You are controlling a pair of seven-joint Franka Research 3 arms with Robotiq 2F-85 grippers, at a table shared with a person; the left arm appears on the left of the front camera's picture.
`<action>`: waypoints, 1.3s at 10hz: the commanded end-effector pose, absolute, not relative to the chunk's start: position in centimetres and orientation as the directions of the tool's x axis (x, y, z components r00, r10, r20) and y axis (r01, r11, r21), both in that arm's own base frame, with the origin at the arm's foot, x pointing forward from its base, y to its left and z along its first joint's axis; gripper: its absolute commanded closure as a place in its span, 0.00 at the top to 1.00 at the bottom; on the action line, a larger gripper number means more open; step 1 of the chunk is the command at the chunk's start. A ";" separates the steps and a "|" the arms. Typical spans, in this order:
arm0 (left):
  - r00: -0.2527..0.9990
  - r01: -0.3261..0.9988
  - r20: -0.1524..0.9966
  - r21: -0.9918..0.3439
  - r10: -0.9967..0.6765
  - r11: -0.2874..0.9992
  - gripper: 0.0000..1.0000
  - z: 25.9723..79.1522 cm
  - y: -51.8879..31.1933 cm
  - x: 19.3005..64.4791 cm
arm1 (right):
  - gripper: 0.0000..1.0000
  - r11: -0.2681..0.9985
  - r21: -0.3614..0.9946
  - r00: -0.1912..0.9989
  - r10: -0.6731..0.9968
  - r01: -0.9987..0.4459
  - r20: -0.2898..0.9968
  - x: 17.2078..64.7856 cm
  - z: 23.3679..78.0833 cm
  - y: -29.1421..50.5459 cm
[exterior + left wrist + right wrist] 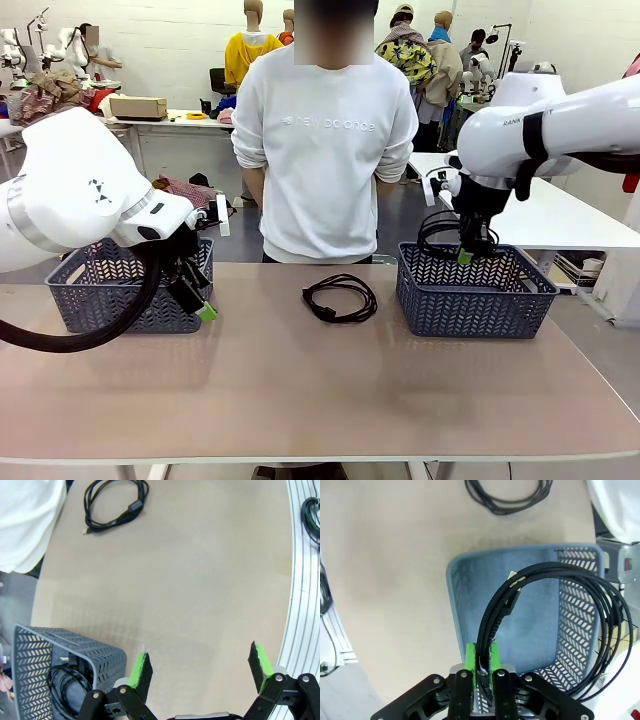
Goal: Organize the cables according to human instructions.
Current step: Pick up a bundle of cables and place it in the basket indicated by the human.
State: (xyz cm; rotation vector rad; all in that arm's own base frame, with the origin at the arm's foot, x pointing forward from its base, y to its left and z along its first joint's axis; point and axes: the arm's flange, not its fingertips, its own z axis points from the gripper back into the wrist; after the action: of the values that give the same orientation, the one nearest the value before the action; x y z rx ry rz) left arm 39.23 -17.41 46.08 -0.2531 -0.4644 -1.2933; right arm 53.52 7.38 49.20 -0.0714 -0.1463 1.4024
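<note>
One coiled black cable (340,297) lies on the table between the two baskets; it is also at the top of the left wrist view (115,502) and of the right wrist view (507,497). My right gripper (465,252) (482,662) is shut on another cable (496,602), whose loops hang over the right grey basket (475,295) (520,550). My left gripper (197,297) (200,665) is open and holds nothing, just in front of the left grey basket (120,300) (100,652). A further cable (65,685) lies inside that basket.
A person in a white sweatshirt (325,140) stands at the far edge of the table, behind the middle, with no hands showing. Bare tabletop (320,390) stretches across the front. A white table (560,215) stands behind the right basket.
</note>
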 end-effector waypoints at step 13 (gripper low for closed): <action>0.201 0.962 0.467 0.071 -0.861 0.263 1.00 46.2 -17.4 39.3 | 0.33 0.123 -0.126 0.113 0.990 -0.984 0.086 57.7 42.1 3.9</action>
State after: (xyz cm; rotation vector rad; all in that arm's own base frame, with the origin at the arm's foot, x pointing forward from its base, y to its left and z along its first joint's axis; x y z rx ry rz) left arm 39.23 -17.41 46.09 -0.2531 -0.4644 -1.2933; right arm 57.04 4.23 41.81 -0.0539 -0.1382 1.4253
